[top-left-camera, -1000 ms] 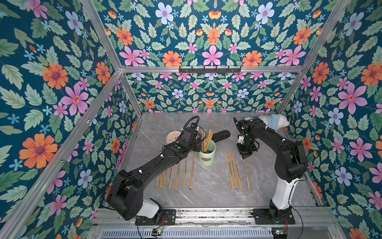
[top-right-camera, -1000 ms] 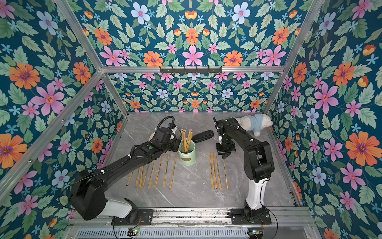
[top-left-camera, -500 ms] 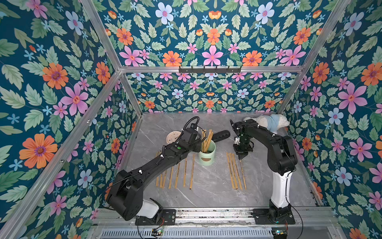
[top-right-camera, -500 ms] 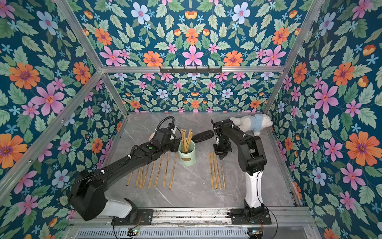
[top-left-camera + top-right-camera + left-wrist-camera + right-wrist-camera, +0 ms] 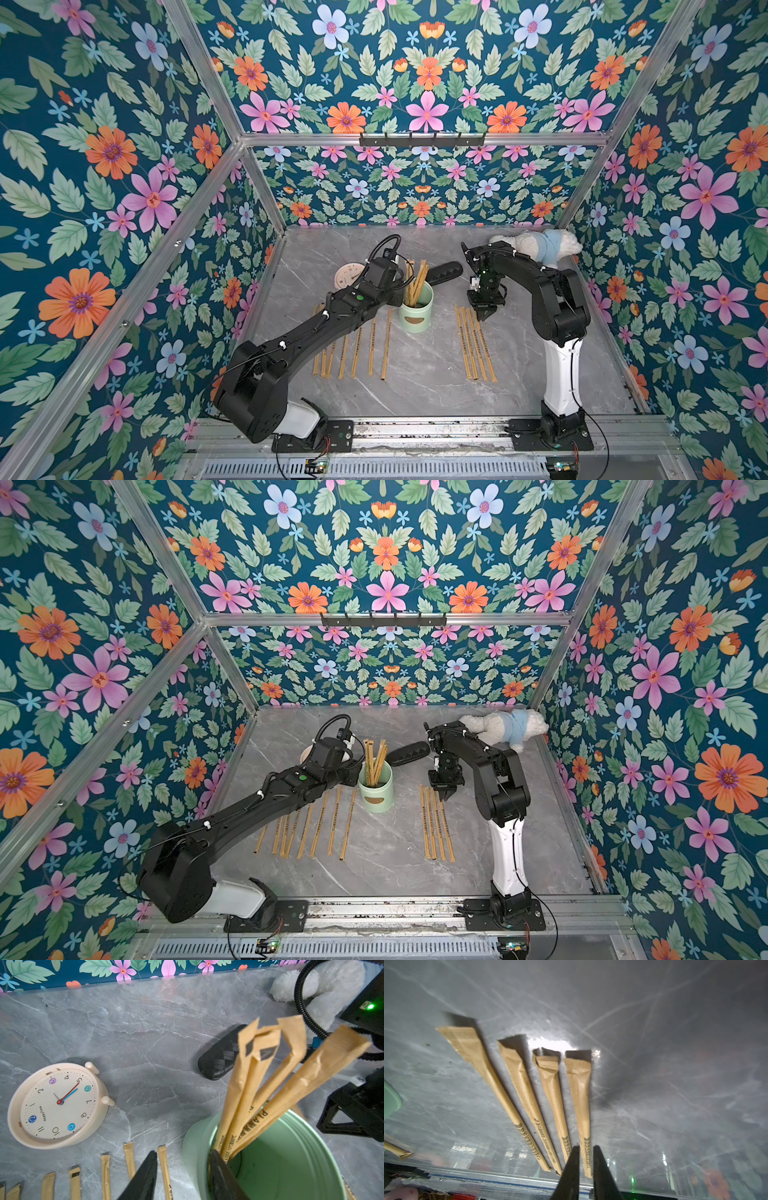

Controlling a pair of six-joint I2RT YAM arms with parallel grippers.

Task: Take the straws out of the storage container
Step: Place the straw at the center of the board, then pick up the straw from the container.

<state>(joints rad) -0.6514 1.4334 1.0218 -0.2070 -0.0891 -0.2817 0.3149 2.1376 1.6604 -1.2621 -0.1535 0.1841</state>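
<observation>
Mint storage container (image 5: pixel 416 312), four straws (image 5: pixel 419 277) standing inside

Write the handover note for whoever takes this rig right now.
Left gripper: jaws apart astride the storage container rim, one inside, one outside; no clamp visible.
Right gripper: jaws barely apart, empty, low over the end of the row of four straws on its side of the container.
Done: those four plus a row of about seven straws on the left arm's side, all flat on the table.
Left to do: four standing straws in the container.
</observation>
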